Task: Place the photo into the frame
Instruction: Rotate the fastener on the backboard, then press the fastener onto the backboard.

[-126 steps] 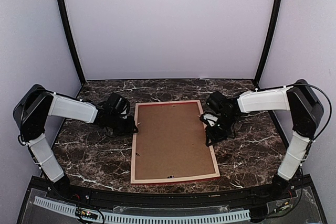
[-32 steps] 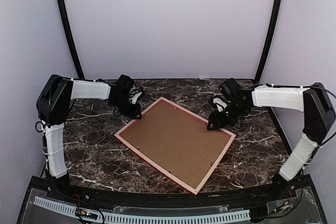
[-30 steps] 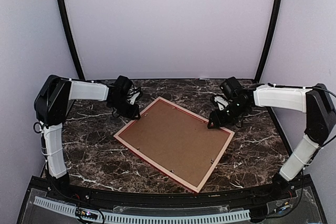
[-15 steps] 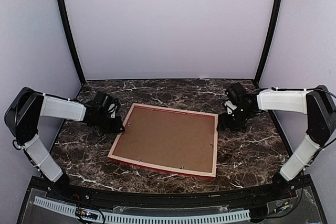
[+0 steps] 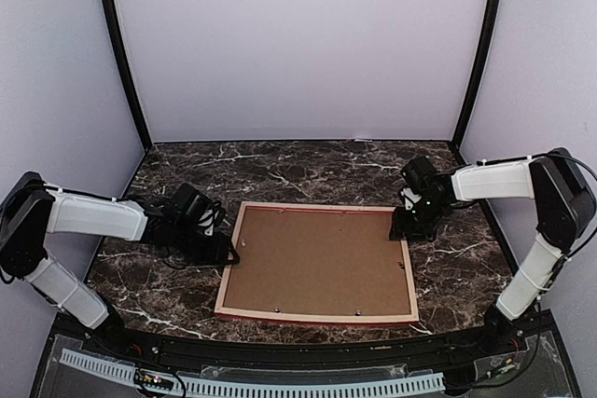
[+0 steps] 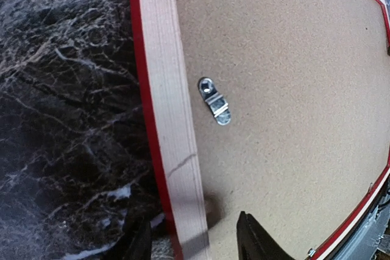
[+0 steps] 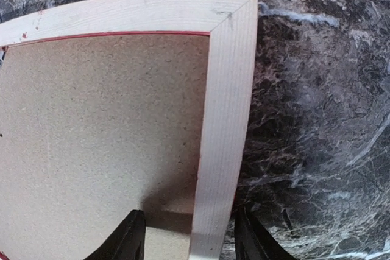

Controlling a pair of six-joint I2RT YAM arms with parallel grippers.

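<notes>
The frame (image 5: 230, 263) lies face down in the middle of the table, pale wood back up, a thin red edge showing. A brown backing board (image 5: 317, 258) fills it. The photo is out of view. My left gripper (image 5: 227, 253) stands open astride the frame's left rail (image 6: 167, 108), one finger (image 6: 253, 242) over the board, the other over the marble. My right gripper (image 5: 401, 227) is open too, straddling the right rail (image 7: 228, 101) just below the far right corner, with one finger (image 7: 128, 238) above the board.
Small metal turn clips (image 6: 214, 100) sit on the backing board (image 6: 292, 89) near the rails. Dark marble tabletop (image 5: 168, 300) surrounds the frame. Black posts and pale walls close in the back and sides.
The frame has swung round from a slanted lie to square with the table's front edge and slid nearer. Both arms followed their rails. The left jaws have come apart.
</notes>
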